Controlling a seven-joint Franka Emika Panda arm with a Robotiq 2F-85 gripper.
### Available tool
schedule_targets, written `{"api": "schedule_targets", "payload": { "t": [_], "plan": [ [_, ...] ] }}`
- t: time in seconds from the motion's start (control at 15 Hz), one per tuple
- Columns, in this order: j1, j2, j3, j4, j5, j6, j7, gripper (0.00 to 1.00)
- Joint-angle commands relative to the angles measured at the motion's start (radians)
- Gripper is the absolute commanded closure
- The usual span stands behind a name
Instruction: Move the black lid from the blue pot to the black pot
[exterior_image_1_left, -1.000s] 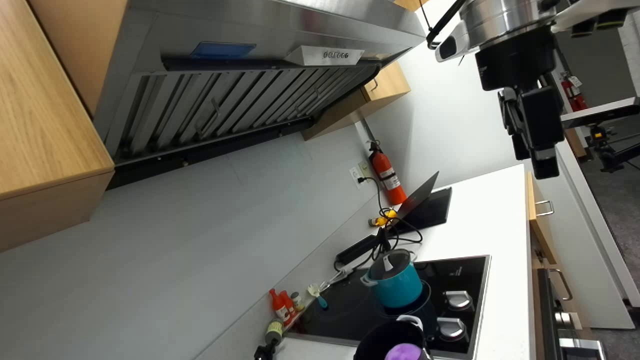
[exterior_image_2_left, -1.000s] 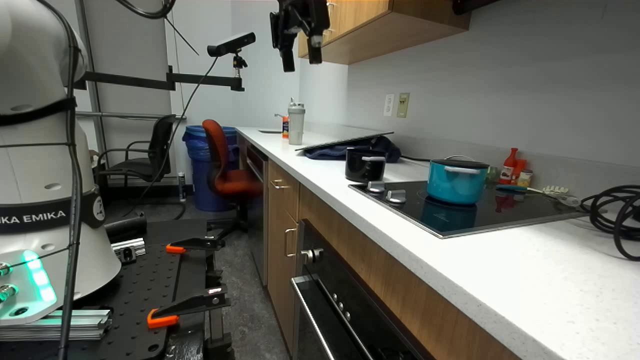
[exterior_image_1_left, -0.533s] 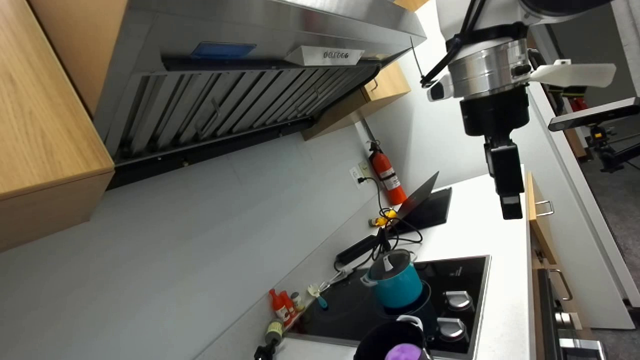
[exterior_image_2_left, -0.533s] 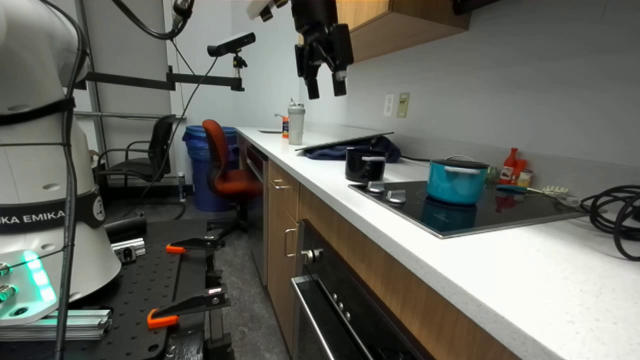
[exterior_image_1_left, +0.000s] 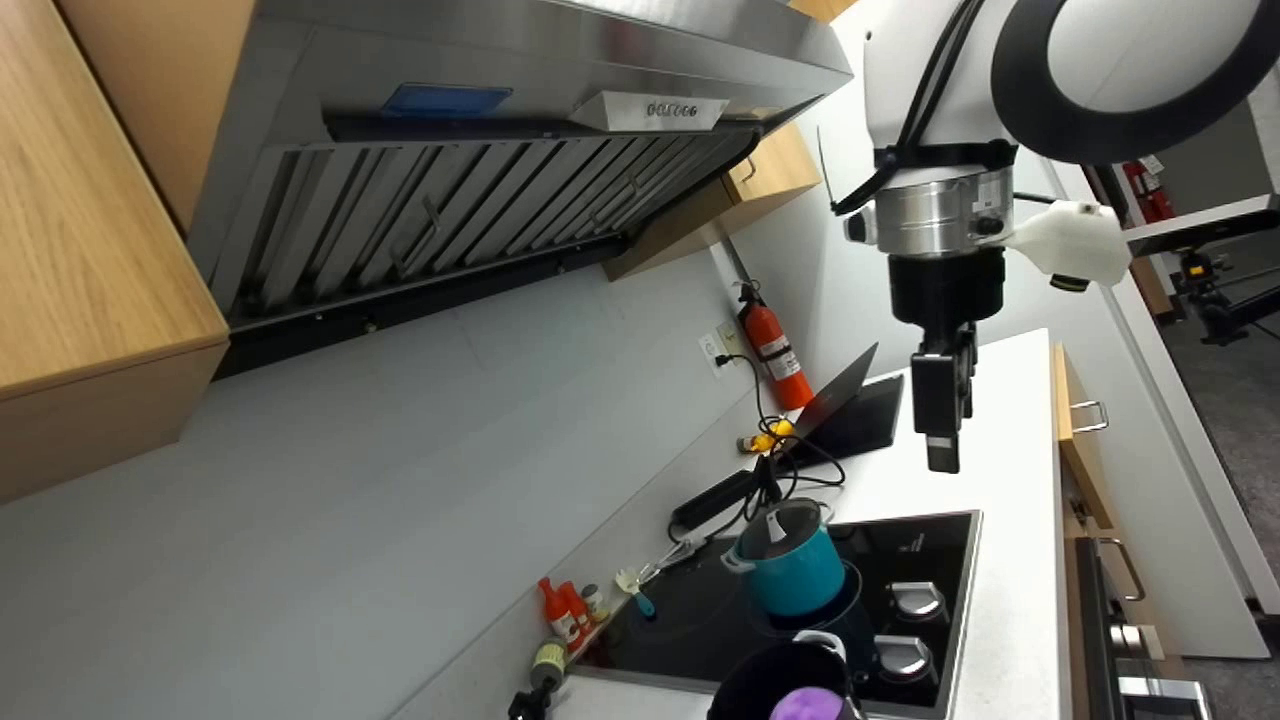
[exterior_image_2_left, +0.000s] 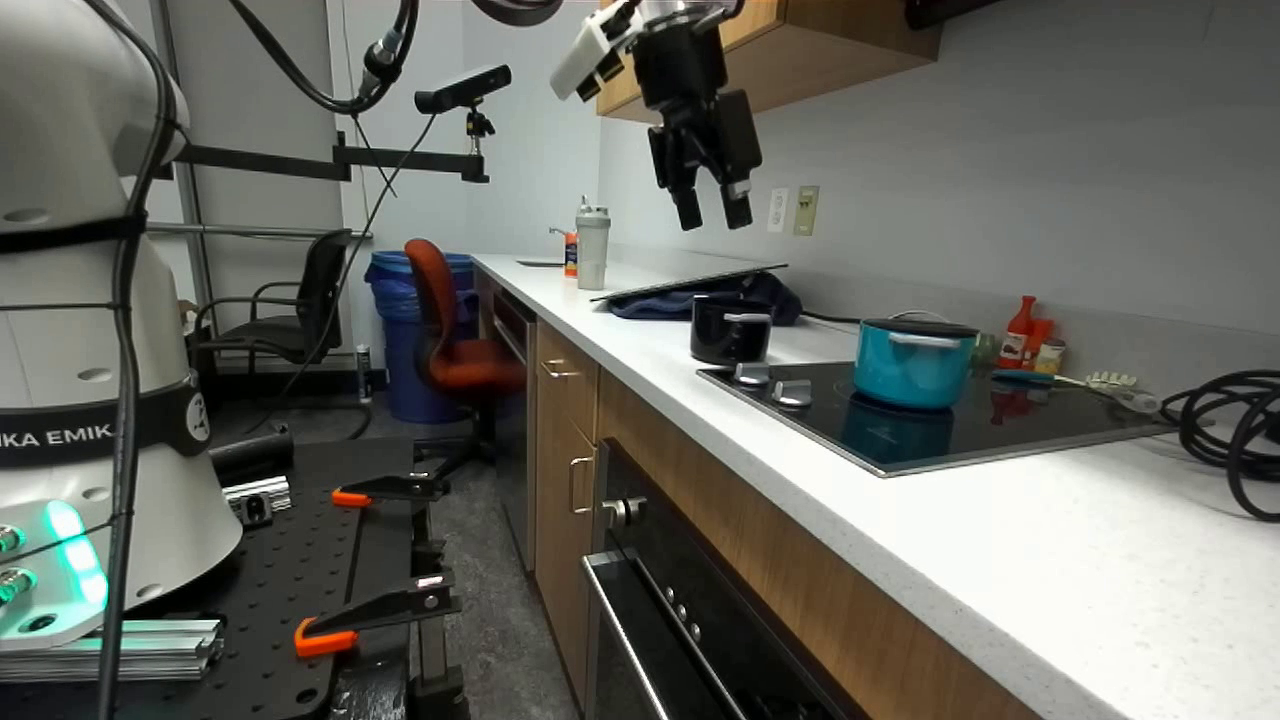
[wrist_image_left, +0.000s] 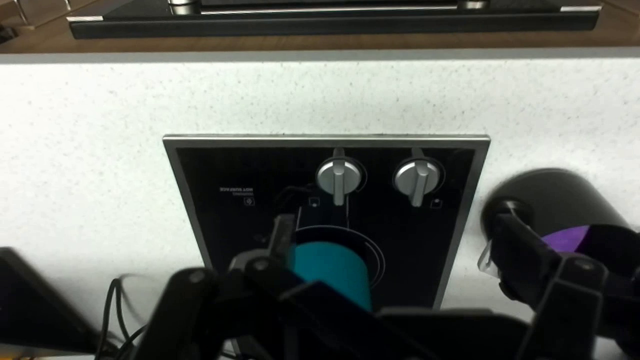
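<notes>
The black lid sits on top of the blue pot, with its light handle upright. In an exterior view the lid shows as a thin dark disc on the blue pot. In the wrist view the blue pot is partly behind the fingers, and the lid is hidden. The black pot stands on the counter beside the cooktop; the wrist view shows the black pot with something purple inside. My gripper is open and empty, high above the counter; it also shows in an exterior view.
The pot stands on a black cooktop with silver knobs. A range hood hangs overhead. Red bottles, utensils and black cables lie near the wall. A laptop lies farther along the counter.
My gripper has come down and moved over the counter toward the cooktop, staying open. The pots and the lid have not moved.
</notes>
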Motion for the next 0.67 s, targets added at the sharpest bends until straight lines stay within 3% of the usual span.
{"api": "schedule_targets", "payload": {
  "t": [0.0, 0.2, 0.27, 0.6],
  "plan": [
    [-0.038, 0.056, 0.042, 0.035, -0.058, 0.083, 0.09, 0.0],
    [-0.049, 0.071, 0.058, 0.051, -0.088, 0.11, 0.134, 0.0],
    [-0.024, 0.047, 0.034, 0.026, -0.056, 0.085, 0.088, 0.0],
    [-0.028, 0.056, 0.041, 0.039, -0.061, 0.088, 0.1, 0.0]
  ]
}}
